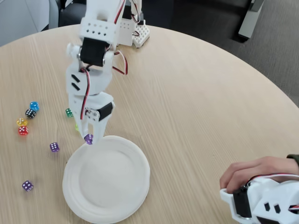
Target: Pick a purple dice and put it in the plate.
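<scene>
My white gripper (88, 137) hangs over the far left rim of the white paper plate (135, 196) in the fixed view, shut on a purple dice (88, 138) held between its fingertips. That dice sits just above the plate's edge. Two more purple dice lie on the table to the left: one (54, 147) near the plate, another (27, 185) closer to the front edge.
A cluster of small dice lies at the left: blue (34, 106), black (30, 113), yellow (21, 122), red (23, 130), and a green one (69, 112) by the arm. A person's hand (254, 172) grips a white leader arm (266, 200) at the front right.
</scene>
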